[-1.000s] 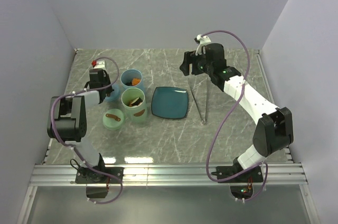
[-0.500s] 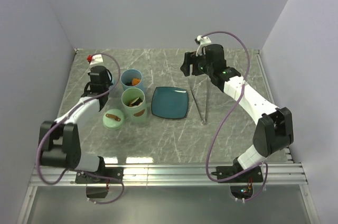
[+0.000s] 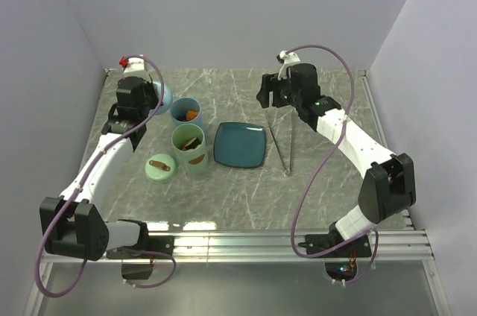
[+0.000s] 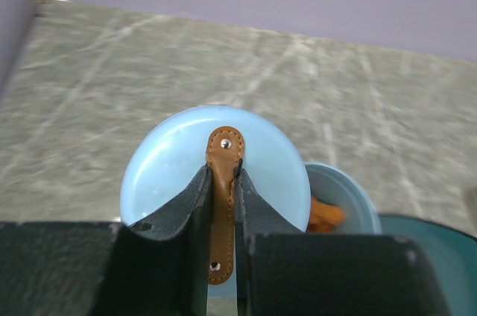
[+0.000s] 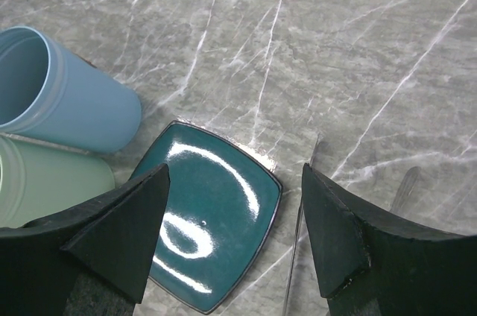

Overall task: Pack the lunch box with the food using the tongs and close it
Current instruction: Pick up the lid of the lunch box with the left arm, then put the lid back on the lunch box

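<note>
Left fingers (image 4: 188, 215) pinch the blue lid (image 4: 168, 171) by its strap (image 4: 223, 182) well above the table — right fingers (image 5: 119, 234) spread, ready for tongs (image 3: 288, 167).

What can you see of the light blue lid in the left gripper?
The light blue lid is round, smooth and plastic-looking, with a brown stitched strap riveted at both ends across its top. The left gripper is shut on that strap. The lid is at the far left of the table, next to the open blue cup.

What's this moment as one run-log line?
left gripper: shut on strap of blue lid | right gripper: open, empty | tongs: lying on table, untouched
</note>
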Controlling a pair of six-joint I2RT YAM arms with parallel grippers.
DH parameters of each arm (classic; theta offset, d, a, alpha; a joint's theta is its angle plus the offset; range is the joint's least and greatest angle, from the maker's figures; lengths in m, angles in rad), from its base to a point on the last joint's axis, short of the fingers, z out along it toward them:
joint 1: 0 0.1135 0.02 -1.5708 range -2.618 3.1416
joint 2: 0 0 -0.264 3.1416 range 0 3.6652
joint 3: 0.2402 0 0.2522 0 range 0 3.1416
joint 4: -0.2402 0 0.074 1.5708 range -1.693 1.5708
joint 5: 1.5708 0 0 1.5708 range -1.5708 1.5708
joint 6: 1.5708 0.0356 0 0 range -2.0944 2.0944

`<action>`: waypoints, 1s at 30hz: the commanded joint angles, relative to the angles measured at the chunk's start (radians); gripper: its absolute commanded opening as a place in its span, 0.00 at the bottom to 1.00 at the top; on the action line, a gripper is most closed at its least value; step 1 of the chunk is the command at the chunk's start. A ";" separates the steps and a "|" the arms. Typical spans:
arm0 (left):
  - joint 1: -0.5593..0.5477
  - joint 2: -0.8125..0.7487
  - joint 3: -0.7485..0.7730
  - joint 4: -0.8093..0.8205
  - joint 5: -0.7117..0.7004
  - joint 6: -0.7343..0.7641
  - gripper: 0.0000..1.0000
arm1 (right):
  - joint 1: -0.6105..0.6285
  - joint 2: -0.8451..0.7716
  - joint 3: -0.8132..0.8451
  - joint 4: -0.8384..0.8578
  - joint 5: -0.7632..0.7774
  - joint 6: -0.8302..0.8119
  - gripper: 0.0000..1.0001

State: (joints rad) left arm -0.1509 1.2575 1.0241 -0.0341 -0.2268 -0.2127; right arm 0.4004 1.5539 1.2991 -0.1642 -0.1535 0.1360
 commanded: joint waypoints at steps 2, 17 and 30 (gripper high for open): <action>-0.019 0.052 0.092 -0.061 0.231 -0.046 0.01 | -0.005 -0.057 -0.020 0.041 0.011 -0.001 0.78; -0.096 0.201 0.156 -0.096 0.230 -0.074 0.01 | -0.005 -0.045 -0.023 0.038 0.023 -0.004 0.78; -0.125 0.210 0.148 -0.075 0.237 -0.074 0.01 | -0.003 -0.037 -0.026 0.037 0.019 -0.007 0.78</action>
State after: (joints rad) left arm -0.2680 1.4578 1.1347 -0.1448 0.0025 -0.2829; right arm 0.4004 1.5337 1.2812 -0.1574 -0.1421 0.1360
